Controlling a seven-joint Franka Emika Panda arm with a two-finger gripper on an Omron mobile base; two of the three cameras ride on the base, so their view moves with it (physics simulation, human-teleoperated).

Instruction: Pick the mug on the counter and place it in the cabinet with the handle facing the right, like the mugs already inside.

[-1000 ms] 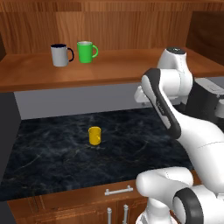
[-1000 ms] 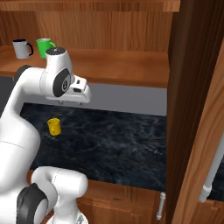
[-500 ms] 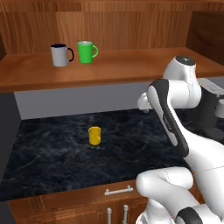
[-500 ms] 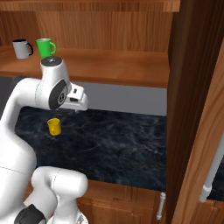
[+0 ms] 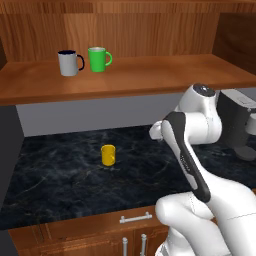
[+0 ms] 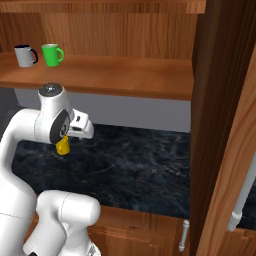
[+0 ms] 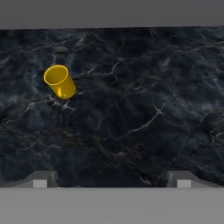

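Observation:
The small yellow mug (image 5: 108, 155) stands upright on the black marble counter (image 5: 60, 185), left of centre; its handle shows in the hand view. From the right base view the mug (image 6: 63, 146) peeks out under my arm. My gripper (image 7: 111, 180) hangs above the counter, open, with nothing between its fingertips (image 7: 41, 179). In the hand view the mug (image 7: 60, 81) lies up and to the left of the fingers, well apart from them. The cabinet shelf (image 5: 150, 75) runs above the counter.
A grey mug with a dark handle (image 5: 68, 63) and a green mug (image 5: 98, 59) stand on the shelf's left part, handles to the right. A coffee machine (image 5: 240, 125) sits at the counter's right end. A tall wooden door (image 6: 225, 125) stands at the right. Drawers (image 5: 135, 218) lie below.
The arm has bent forward and down, bringing the hand lower over the counter. The yellow mug has not moved. The jaws remain open.

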